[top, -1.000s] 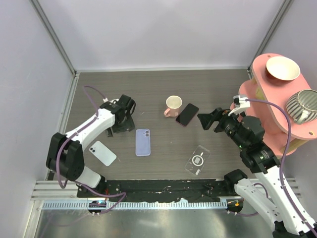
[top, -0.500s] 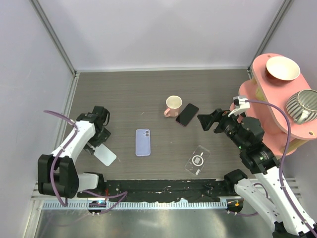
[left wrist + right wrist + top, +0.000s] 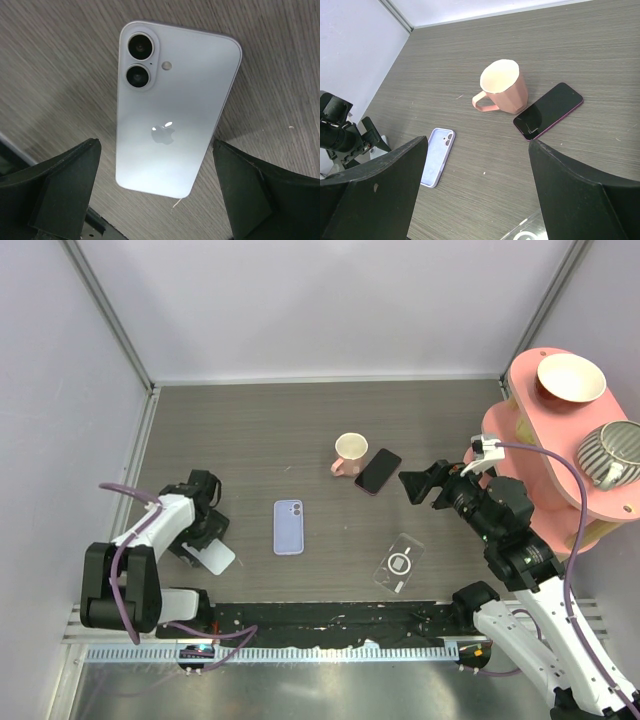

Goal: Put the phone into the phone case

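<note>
Pale-blue phone (image 3: 170,110) lies face down at the table's (image 3: 300,430) near left edge. The left claw (image 3: 156,165) straddles it, spread wide, gripping nothing. Grasp step, I'd say. Next: close on its long edges, lift, carry to the lilac case (image 3: 288,527) mid-table. The right claw (image 3: 477,190) hangs open, empty.

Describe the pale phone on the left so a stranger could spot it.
Start at the table's near left corner, where the left claw hovers open. Beneath it lies the pale phone, back up. It shows two camera lenses and a logo, unlike the lilac case to its right and the dark phone by the pink mug.
</note>
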